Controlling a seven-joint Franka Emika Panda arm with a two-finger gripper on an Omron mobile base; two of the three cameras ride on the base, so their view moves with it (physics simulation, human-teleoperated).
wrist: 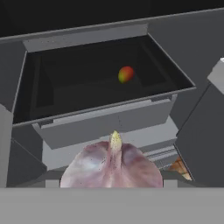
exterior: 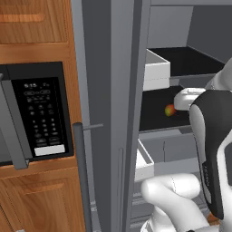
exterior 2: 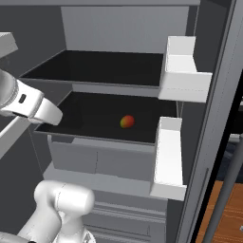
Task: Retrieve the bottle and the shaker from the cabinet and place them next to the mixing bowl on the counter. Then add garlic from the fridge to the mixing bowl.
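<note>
My view: open fridge, two dark shelves. Upper shelf bare. Lower shelf carries one small red-green fruit, near middle, toward front edge. Grey drawers under lower shelf. White door bins beside shelves.

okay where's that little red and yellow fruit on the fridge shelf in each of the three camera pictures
Left base view: the fruit sits right of centre on the dark middle shelf, beside the arm.
Right base view: fruit at centre, on that same shelf.
Hand view: fruit above centre, on the shelf, beyond the garlic.
Shared landmark: the dark middle shelf.
</note>
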